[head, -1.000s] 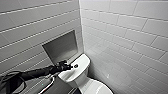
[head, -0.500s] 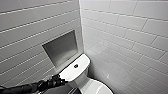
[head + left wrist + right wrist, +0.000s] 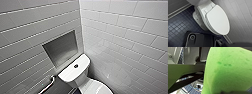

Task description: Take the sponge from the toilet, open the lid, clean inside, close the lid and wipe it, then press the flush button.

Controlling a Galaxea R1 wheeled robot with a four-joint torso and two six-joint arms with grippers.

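- Sponge [image 3: 228,69], bright green, is clamped in the jaws of the right gripper [image 3: 201,75]. It is up in the air above the dark tiled floor [image 3: 179,23], not lying on the toilet [image 3: 72,75].
- It looks soft and light, I think, and will squash under a firm squeeze. A hold across its middle seems best, with one broad face left free for wiping.
- Lid [image 3: 218,20] lies flat on the bowl. It seems glossy, stiff and probably slippery, so I judge the front rim is the place to lift it.
- Flush button [image 3: 76,66] sits in the middle of the tank top, away from its edges.
- Jaws of the left gripper [image 3: 218,43], over the floor near the front of the toilet: wide or narrow, I cannot tell.
- Count: one sponge, one toilet, one lid, one flush button.
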